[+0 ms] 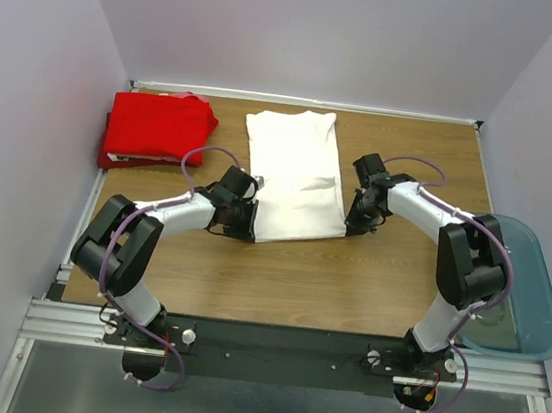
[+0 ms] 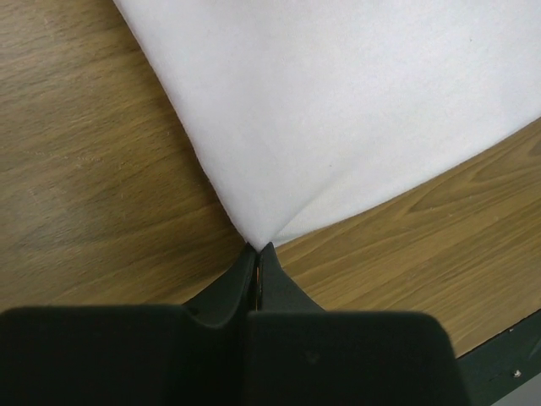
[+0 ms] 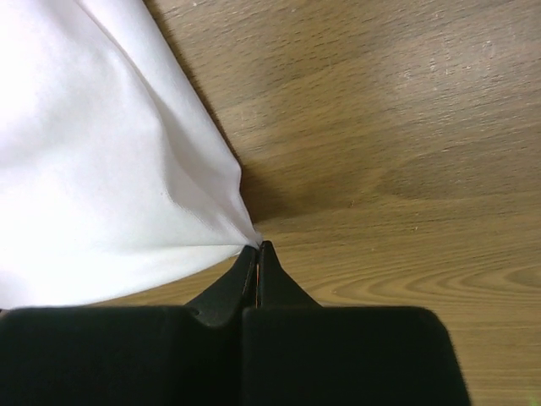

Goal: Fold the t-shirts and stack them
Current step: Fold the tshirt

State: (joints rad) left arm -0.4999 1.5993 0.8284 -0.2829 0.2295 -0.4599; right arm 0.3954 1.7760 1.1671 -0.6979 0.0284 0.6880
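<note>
Pincers on both your arms are clamped on cloth: the left pincer [image 2: 258, 251] nips the near left corner of the white t-shirt [image 1: 295, 174], and the right pincer [image 3: 259, 247] nips its near right corner. That shirt lies as a long strip mid-tabletop [image 1: 296, 290], running away from you. Holding both hem corners evenly looks meant to let you lift the near end and carry it toward the far end without skewing. The red t-shirt [image 1: 157, 126] sits folded at the far left, likely the stack's base.
</note>
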